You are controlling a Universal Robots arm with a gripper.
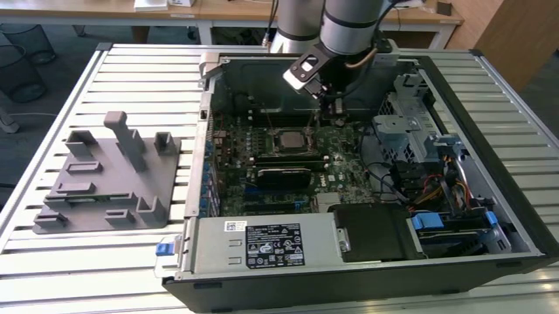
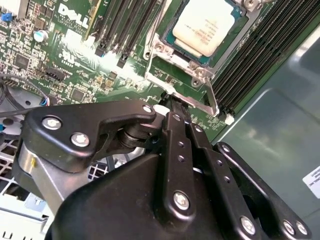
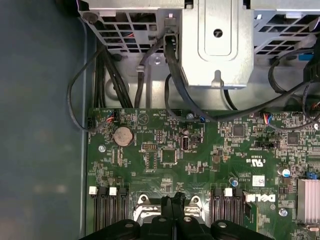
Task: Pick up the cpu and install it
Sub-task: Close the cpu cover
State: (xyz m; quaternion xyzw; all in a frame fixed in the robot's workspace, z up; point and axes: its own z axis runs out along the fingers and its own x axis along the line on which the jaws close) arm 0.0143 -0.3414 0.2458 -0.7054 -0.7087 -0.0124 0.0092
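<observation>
Starting at the exterior view's left: grey plastic tray (image 1: 109, 180) with upright posts, parked on the slatted table (image 1: 148, 72), just beside the open computer case (image 1: 349, 288). Moving right, inside the case: green motherboard (image 1: 349, 167) lying flat, power supply (image 1: 262, 243) (the box with the big black label) along the near edge. Roughly mid-board: the cpu (image 1: 288, 139), pale metal top facing up, seated in its socket, with a black ribbed block (image 1: 281, 175) just beside it on the near side. A touch further right: the gripper (image 1: 336, 116) on the end of the arm (image 1: 349, 23), pointing down at the board, near the cpu but off to its side, not over it. Far right of the case: metal drive cage (image 1: 404, 127) plus a tangle of cables (image 1: 428, 190). Closer look in the second wrist view: cpu (image 2: 207, 25) sitting inside the socket's metal bracket (image 2: 159, 50), black memory slots (image 2: 260, 50) alongside. Gripper (image 2: 170, 104) clenched there, fingers pressed flat together with nothing pinched between them, tip right at the bracket's edge. Can't tell whether actually touching the metal or just hovering above it. Same story in the first wrist view: closed gripper (image 3: 172, 202) tip poking out between two bracket corners, coin battery (image 3: 123, 135) and the drive cage (image 3: 217, 45) further out across the board.
</observation>
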